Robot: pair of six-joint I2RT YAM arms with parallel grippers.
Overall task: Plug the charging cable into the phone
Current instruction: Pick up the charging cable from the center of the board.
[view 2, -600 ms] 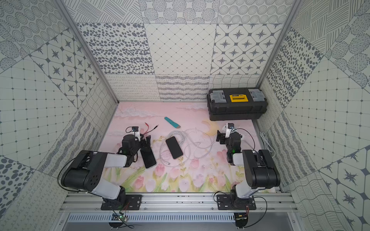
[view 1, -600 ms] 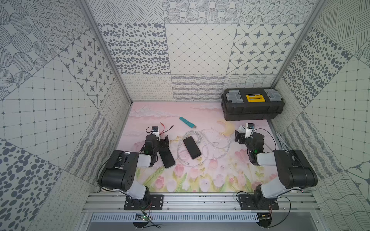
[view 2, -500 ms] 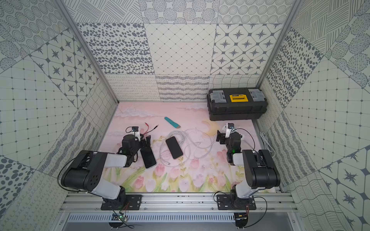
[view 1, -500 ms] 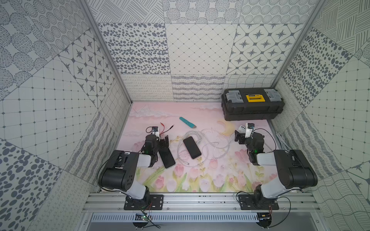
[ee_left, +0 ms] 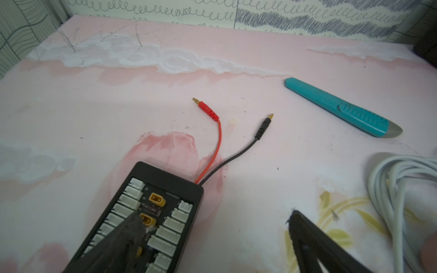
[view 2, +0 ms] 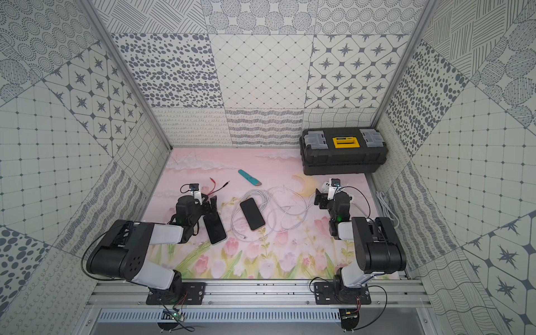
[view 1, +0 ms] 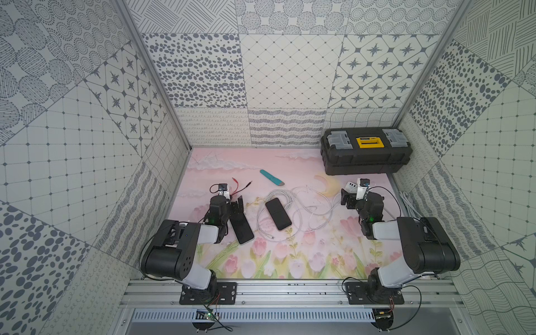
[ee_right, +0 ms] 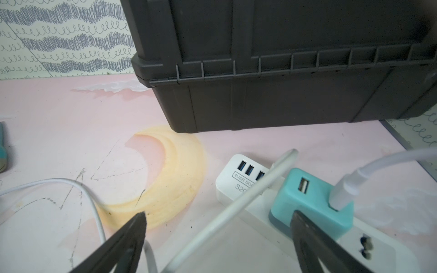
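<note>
**Fingers (ee_left: 123, 241) wide on both sides, nothing held**

My left gripper (ee_left: 214, 216) stands spread far apart and empty. One tip hangs over a black connector board (ee_left: 151, 212), and I cannot tell whether it touches. My right gripper (ee_right: 218, 214) gapes just as wide and grips nothing. A thick white cord (ee_right: 236, 208) crosses between its fingers, and one finger stands in front of a teal USB charger (ee_right: 309, 201).

Only the top views show the phone (view 1: 278, 214). It lies flat mid-mat, between my two arms, on loops of the white charging cable (view 1: 293, 195). The cable's free plug (view 1: 272, 237) rests on the floral mat (view 1: 290, 261) near the phone's near end, apart from it and not inserted. A second phone (view 1: 241, 229) lies just beside my left arm.

My wrist cameras give what my arms hide from above. The left one shows the board's rows of sockets and its red lead (ee_left: 218, 141) and black lead (ee_left: 238, 153). The right one shows the white power strip (ee_right: 238, 186) with its USB ports, and the charger seated on it with a white plug in it.

Farther off lies a teal utility knife (view 1: 272, 177). At the back, on my right side, sits a closed black toolbox (view 1: 365, 153).
</note>
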